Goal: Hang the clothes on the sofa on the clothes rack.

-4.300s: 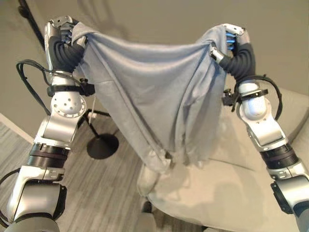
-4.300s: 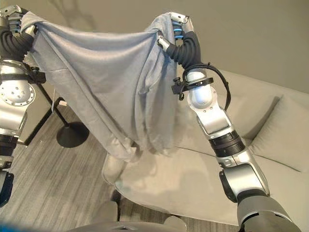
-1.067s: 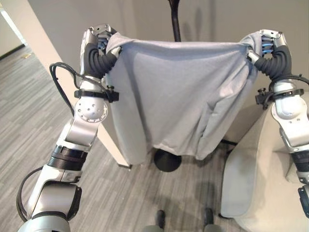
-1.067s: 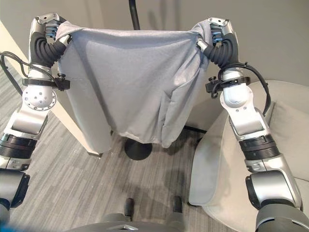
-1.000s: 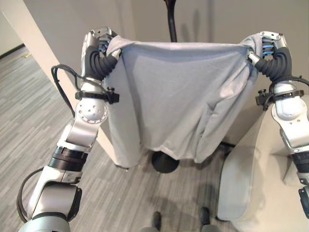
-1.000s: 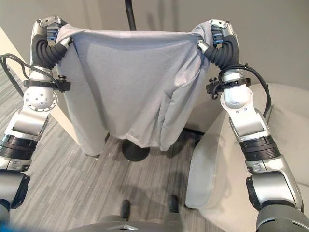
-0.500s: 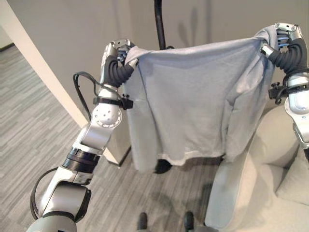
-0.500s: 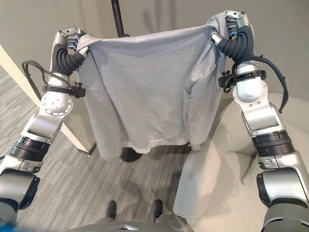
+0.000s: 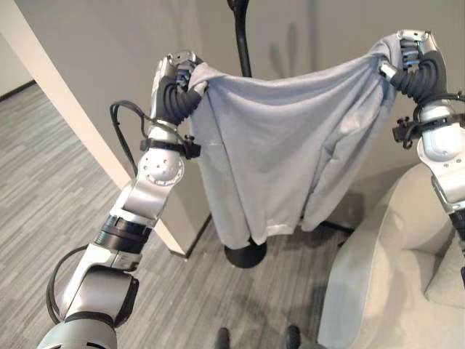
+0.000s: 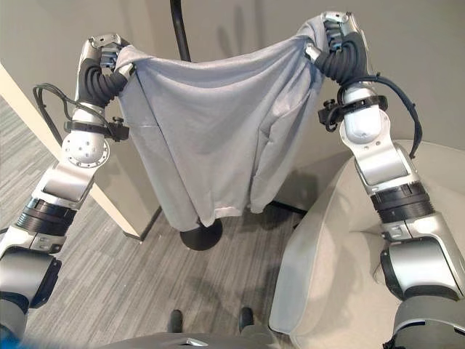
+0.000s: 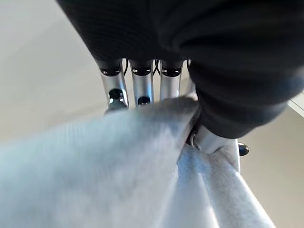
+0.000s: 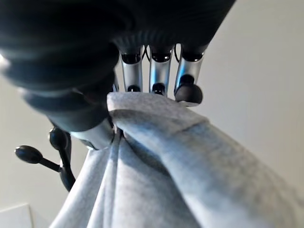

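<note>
A light grey shirt (image 9: pixel 290 145) hangs spread between my two raised hands, sagging in the middle, its hem and sleeve dangling above the floor. My left hand (image 9: pixel 178 69) is shut on one shoulder of the shirt (image 11: pixel 142 156), the cloth pinched between thumb and fingers (image 11: pixel 140 83). My right hand (image 9: pixel 408 45) is shut on the other shoulder (image 12: pixel 156 156), fingers (image 12: pixel 159 71) curled over the fold. The black clothes rack pole (image 9: pixel 241 43) rises just behind the shirt, its round base (image 9: pixel 245 255) on the floor below. Rack pegs (image 12: pixel 33 154) show beside the right hand.
The beige sofa (image 9: pixel 396 269) stands at the lower right, its arm close to my right elbow. A white wall corner (image 9: pixel 87 138) juts in on the left, behind my left arm. Grey plank floor (image 9: pixel 43 196) spreads left and in front.
The camera has swung since the earliest frames, from the sofa to the rack. Over the last half second the shirt's top edge has gone slack and sags more, and the right hand sits slightly further in.
</note>
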### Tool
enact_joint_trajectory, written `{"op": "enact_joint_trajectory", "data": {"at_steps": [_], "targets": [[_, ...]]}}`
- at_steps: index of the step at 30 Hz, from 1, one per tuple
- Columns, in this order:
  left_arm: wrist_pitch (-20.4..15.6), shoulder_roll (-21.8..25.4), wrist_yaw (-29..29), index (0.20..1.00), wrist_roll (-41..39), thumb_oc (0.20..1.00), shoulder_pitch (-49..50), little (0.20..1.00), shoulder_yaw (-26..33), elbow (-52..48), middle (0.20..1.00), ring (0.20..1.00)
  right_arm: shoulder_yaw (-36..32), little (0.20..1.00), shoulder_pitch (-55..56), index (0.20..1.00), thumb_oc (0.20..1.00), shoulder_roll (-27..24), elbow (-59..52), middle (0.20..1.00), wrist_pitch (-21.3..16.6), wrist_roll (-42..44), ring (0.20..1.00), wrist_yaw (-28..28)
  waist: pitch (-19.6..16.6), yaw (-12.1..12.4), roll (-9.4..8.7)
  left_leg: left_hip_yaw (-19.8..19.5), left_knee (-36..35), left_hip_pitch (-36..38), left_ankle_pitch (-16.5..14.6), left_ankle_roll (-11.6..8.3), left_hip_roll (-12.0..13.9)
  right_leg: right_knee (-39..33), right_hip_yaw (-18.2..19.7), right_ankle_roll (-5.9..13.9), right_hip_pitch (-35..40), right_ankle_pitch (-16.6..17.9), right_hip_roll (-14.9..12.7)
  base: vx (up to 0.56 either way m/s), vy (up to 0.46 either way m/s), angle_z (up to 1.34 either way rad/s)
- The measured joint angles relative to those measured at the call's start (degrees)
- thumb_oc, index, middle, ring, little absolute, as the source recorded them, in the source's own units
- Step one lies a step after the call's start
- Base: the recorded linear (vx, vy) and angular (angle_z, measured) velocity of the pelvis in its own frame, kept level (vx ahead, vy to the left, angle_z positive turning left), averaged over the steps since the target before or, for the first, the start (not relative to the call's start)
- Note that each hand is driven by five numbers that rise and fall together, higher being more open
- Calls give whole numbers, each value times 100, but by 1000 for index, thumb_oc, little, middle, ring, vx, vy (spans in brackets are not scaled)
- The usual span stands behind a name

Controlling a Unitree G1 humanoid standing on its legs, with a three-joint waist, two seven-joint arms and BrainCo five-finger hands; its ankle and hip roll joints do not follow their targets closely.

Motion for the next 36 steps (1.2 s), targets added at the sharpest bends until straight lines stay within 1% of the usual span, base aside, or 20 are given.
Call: {"op": "enact_joint_trajectory", "data": {"at_steps": [3, 6, 7, 10, 11, 12, 14, 15, 16, 23, 28, 36], "targets": [[5, 116, 90, 200, 0, 200, -328, 200, -205, 266, 200, 200, 291, 200, -501, 200, 200, -25, 267, 200, -1, 14, 200, -65, -67, 12, -8, -1, 2, -12, 0, -1, 18, 0, -3, -1, -11, 0, 15, 0, 0, 0], [0, 404, 284, 200, -3, 200, -1253, 200, -750, 804, 200, 200, 955, 200, -1569, 200, 200, -27, 886, 200, 2, 79, 200, -172, -104, 21, -13, -10, 17, -58, 3, -1, 33, 0, -17, -7, -49, 5, 30, -3, -21, 1], [-2, 451, 335, 200, -2, 200, -1463, 200, -888, 935, 200, 200, 1086, 200, -1757, 200, 200, -28, 985, 200, -3, 86, 200, -221, -185, 16, -16, -13, 26, -116, 8, 3, 36, 0, -22, -8, -111, 6, 35, 0, 0, 0], [-6, 522, 478, 200, -5, 200, -1956, 200, -1149, 1217, 200, 200, 1457, 200, -2291, 200, 200, -15, 1278, 200, -18, 90, 200, -328, -261, 15, -39, -20, 28, -130, 15, 9, 29, 0, -30, -9, -125, 5, 44, 4, -13, 1], [-7, 573, 547, 200, -5, 200, -2306, 200, -1383, 1455, 200, 200, 1805, 200, -2695, 200, 200, -19, 1544, 200, -2, 91, 200, -352, -313, 3, -46, -27, 29, -164, 16, 7, 21, 0, -41, -6, -153, 3, 49, 4, -33, 3], [-14, 600, 595, 200, -6, 200, -2404, 200, -1454, 1524, 200, 200, 1842, 200, -2796, 200, 200, 1, 1586, 200, -12, 90, 200, -362, -349, -7, -48, -37, 28, -188, 18, 4, 26, -1, -47, -5, -173, 2, 49, 5, -41, 4], [-40, 637, 671, 200, -13, 200, -2872, 200, -1879, 2041, 200, 200, 2258, 200, -3245, 200, 200, 49, 2075, 200, -10, 91, 200, -496, -362, -8, -54, -74, 28, -217, 34, -9, 30, 0, -80, -5, -183, 2, 52, 0, -26, 7], [-43, 638, 675, 200, -17, 200, -2972, 200, -1980, 2161, 200, 200, 2294, 200, -3333, 200, 200, 89, 2222, 200, -9, 93, 200, -516, -376, -10, -54, -89, 27, -231, 36, -11, 30, 0, -91, -5, -192, 2, 53, 14, -37, 10], [-41, 664, 702, 200, -23, 200, -3085, 200, -2163, 2316, 200, 200, 2346, 200, -3430, 200, 200, 179, 2456, 200, -7, 99, 200, -563, -467, -11, -40, -116, 27, -306, 40, -13, 29, 0, -112, -6, -255, 2, 54, 13, -29, 8], [-47, 680, 856, 200, -91, 200, -3179, 200, -2348, 2503, 200, 200, 2476, 200, -3497, 200, 200, 224, 2663, 200, -3, 332, 200, -710, -521, -6, -36, -219, 28, -455, 70, -26, 8, 0, -220, -13, -339, 7, 48, 14, -25, 8], [-83, 662, 879, 200, -125, 200, -3193, 200, -2340, 2227, 200, 200, 2473, 200, -3499, 200, 200, 217, 2629, 200, 2, 331, 200, -758, -522, 31, -38, -292, 28, -566, 105, -16, -16, 0, -307, -8, -412, 2, 33, 31, -6, 9], [-129, 666, 1057, 200, -115, 200, -3360, 200, -2386, 2272, 200, 200, 2529, 200, -3519, 200, 200, 231, 2708, 200, -6, 323, 200, -960, -522, 50, -38, -318, 28, -588, 109, -10, -44, 0, -336, 2, -416, -6, 6, 0, 0, 0]]}}
